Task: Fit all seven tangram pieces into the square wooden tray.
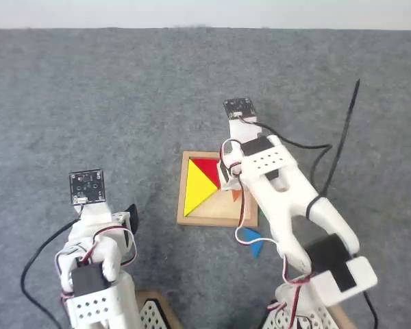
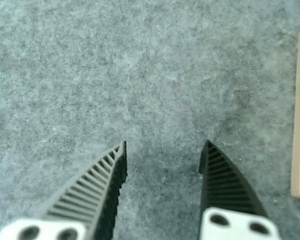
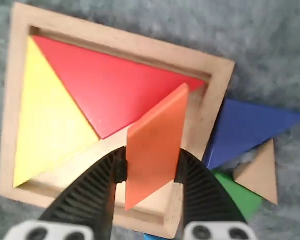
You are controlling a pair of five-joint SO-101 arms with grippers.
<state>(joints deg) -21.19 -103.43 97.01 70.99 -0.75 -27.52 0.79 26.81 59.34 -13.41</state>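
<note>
A: Status of the right gripper [image 3: 151,156]?

B: Fingers [image 3: 90,192] clamped on the orange piece [image 3: 157,132], which is held across its width. It hangs tilted above the tray [image 3: 216,105], with its upper corner near the rim by the red triangle [image 3: 115,85].

A: What's in the tray?

B: The red and yellow triangle [image 3: 47,120] are seated. Bare wood beside them lies under the orange piece. The blue triangle [image 3: 245,127], green piece [image 3: 240,197] and tan triangle [image 3: 260,172] lie outside, against the rim.

A: And the left gripper [image 2: 165,145]?

B: Fingers spread, holding nothing, over bare counter [image 2: 140,60] beside the tray.

A: Notes for the placement?

B: My judgement is to level the piece first, since a tilted piece will likely catch on the rim. Turn it so a slanted edge runs parallel to the red triangle's free edge, then lower it into the bare wood and slide it snug. Let go only once it lies flat. The risk is that the corner rides up on the rim or nudges the red triangle out of seat.
</note>
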